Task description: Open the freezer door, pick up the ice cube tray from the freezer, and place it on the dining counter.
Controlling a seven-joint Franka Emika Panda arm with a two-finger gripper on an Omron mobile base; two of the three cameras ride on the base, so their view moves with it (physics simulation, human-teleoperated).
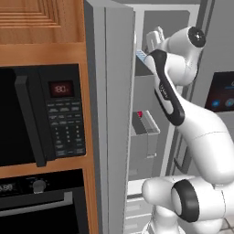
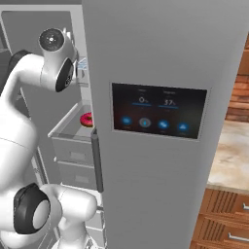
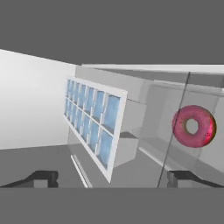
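Claw spread wide, short of ice cube tray, whose whole length the hand view shows.

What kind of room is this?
It looks like a kitchen. There is a black microwave set in wooden cabinets, and an open freezer with an ice cube tray and a pink donut inside.

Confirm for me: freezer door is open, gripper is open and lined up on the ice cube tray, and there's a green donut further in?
Not quite: the donut is pink, as the hand view shows. The rest stands: the freezer door is open, and the open gripper faces the ice cube tray.
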